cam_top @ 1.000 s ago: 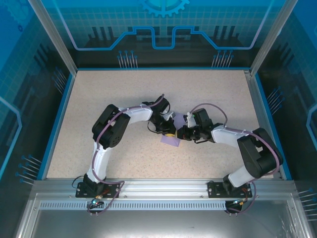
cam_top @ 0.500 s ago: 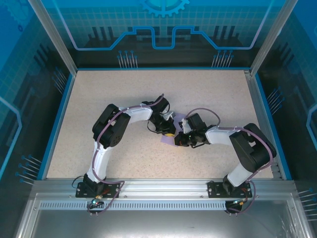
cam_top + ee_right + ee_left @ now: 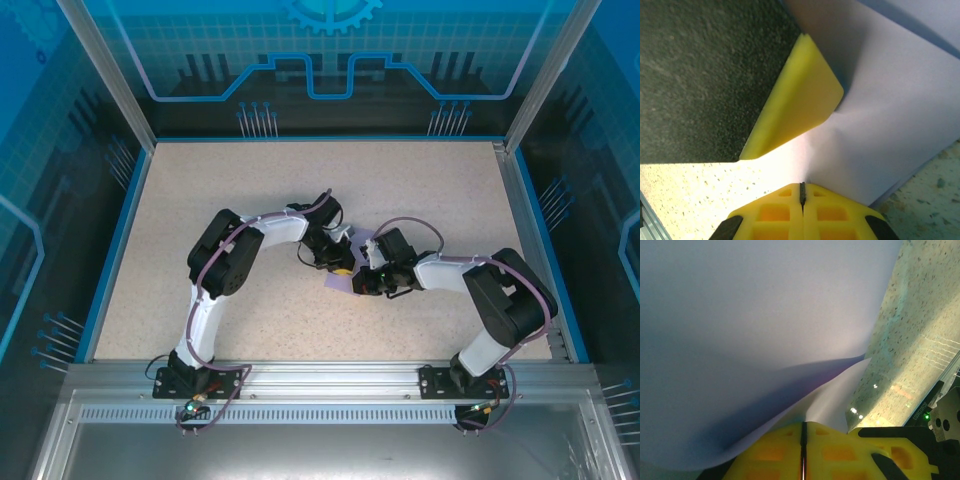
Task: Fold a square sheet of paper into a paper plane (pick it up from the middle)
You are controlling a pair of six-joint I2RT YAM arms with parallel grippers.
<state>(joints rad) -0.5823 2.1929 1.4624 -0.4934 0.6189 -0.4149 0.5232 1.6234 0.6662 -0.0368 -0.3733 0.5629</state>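
Lavender paper (image 3: 342, 284) sits near the middle of the tabletop (image 3: 250, 190), buckled between the two grippers. The left gripper (image 3: 802, 429) is clenched on it, fingers pressed together. The right gripper (image 3: 801, 190) is likewise clamped tight, pinching the paper from the other side.

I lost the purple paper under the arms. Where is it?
In the top view, the square sheet of paper sits at mid-table, between the left gripper and the right gripper, whose tips meet over it.
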